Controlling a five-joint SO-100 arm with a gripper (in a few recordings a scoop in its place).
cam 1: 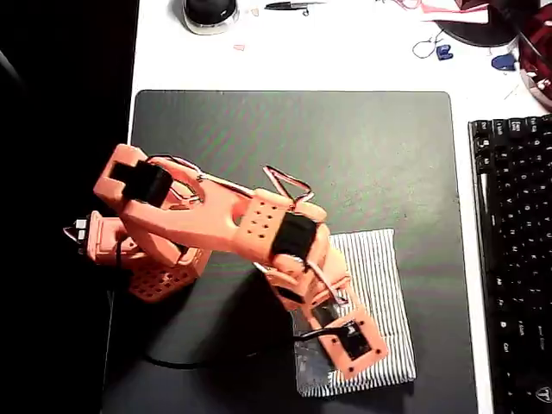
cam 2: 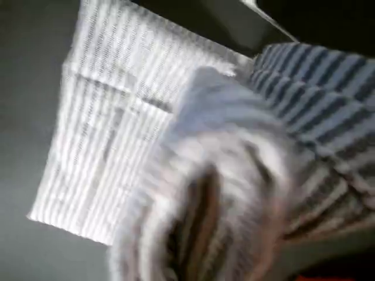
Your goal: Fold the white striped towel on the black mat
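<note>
Striped cloth, blurred and bunched, lies closest to the wrist lens: a raised fold of the white striped towel (cam 2: 234,175), soft and rumpled, its dark and pale pinstripes smeared at this range. At about 10 o'clock in that view a flat portion of the same cloth spreads out, rectangular, with a straight hemmed edge and one visible crease line across it. Matte dark surface surrounds it on the left and top.

Item: white striped towel (cam 1: 384,285). Thin woven fabric, fine pinstripes, greyish from above. Lies on the black mat at about 5 o'clock of the overhead view, near the mat's lower right corner. Outline roughly rectangular, edges slightly wavy; the left part is hidden under the arm.

Item: black mat (cam 1: 345,147). Large flat rectangle, matte, rounded corners, resting on a white tabletop (cam 1: 345,52).

Item: orange arm (cam 1: 233,220). Perforated plastic shells, black motor blocks, thin looping wires. Base at 9 o'clock on the mat's left edge; forearm reaches toward 5 o'clock.

Item: gripper (cam 1: 323,345). Positioned over the towel's left half. Whether its fingers are spread or pinching the cloth cannot be told; the wrist body covers them from above and the wrist view is too blurred.

Item: black keyboard (cam 1: 513,259). Rows of square keys, at 3 o'clock, off the mat's right edge.

Item: round dark object (cam 1: 210,13) with a pale rim, at 11 o'clock on the tabletop.
</note>
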